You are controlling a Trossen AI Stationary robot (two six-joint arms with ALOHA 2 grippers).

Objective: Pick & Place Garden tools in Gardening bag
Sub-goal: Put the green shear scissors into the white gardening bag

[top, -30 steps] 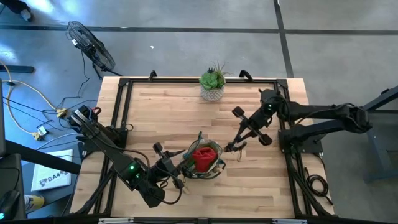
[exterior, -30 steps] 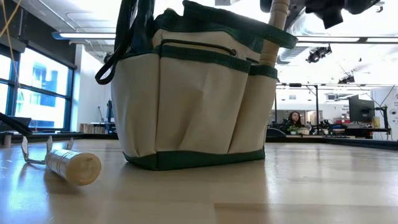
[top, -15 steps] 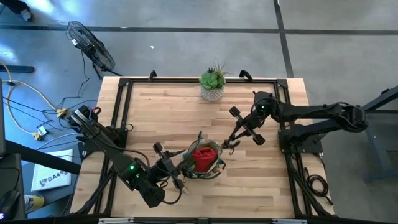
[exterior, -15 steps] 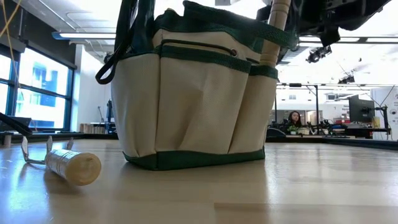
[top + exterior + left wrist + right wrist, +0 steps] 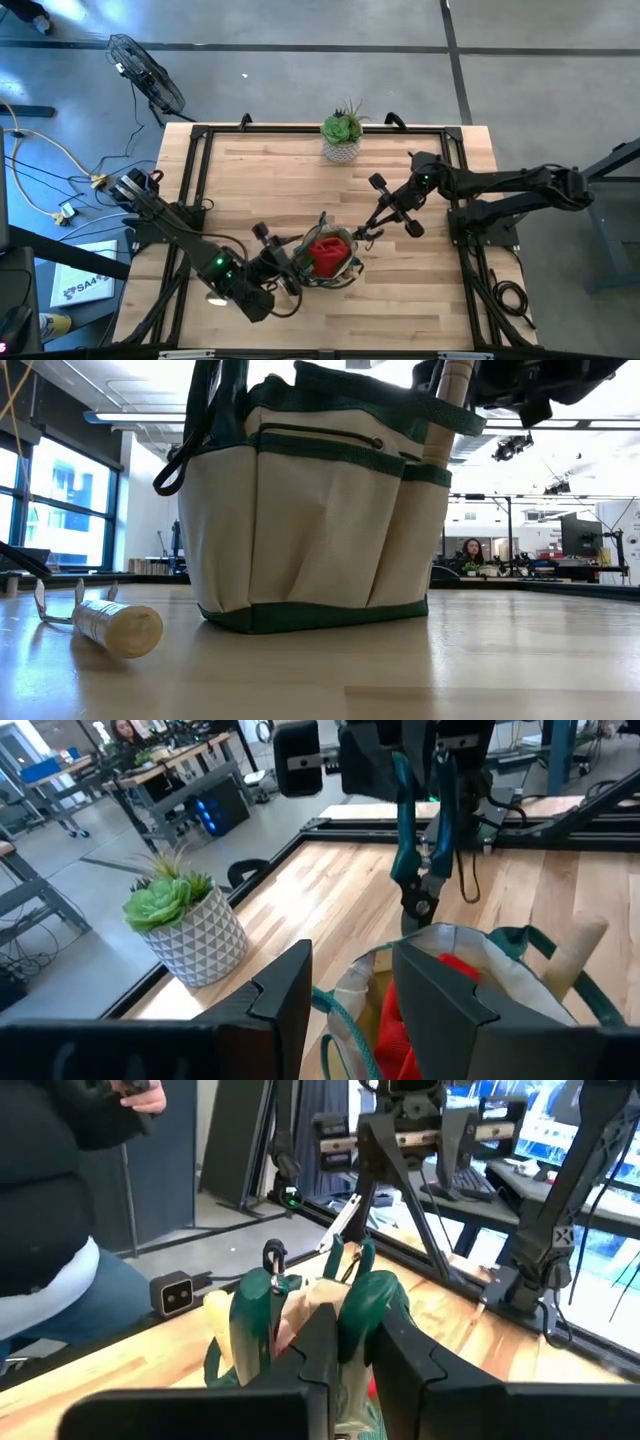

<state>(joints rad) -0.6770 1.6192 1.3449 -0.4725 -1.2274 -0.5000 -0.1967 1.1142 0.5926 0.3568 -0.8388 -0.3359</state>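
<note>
The tan gardening bag (image 5: 327,258) with green trim stands on the table at the near middle. A red item (image 5: 322,252) lies inside it, and a wooden handle (image 5: 445,410) sticks up from an outer pocket. My left gripper (image 5: 350,955) is at the bag's left rim, partly open. My right gripper (image 5: 378,222) is shut on the green-handled pruner (image 5: 410,840), just right of the bag. The pruner's blade end (image 5: 415,905) hovers above the bag's right rim. Another wooden-handled tool (image 5: 110,625) lies on its side on the table beside the bag. My left gripper has the bag's left rim (image 5: 345,1005), tan wall and green trim, between its two fingers, coming nearly level from the table's left. The bag stands upright on the table. My right gripper pinches the pruner's two green handles (image 5: 350,1305) between its fingers, coming from the table's right, nearly level. The pruner sticks out ahead of the fingers toward the bag, lifted clear.
A green succulent in a white pot (image 5: 342,135) stands at the table's far edge. Black frame rails (image 5: 200,180) run along the table's sides. A person (image 5: 60,1230) stands beyond the table. Bare wood lies between pot and bag.
My right gripper, still shut on the pruner, has sunk a little and gone toward the table's left, bringing the blade end closer over the bag's right rim. The bag has stayed where it was.
</note>
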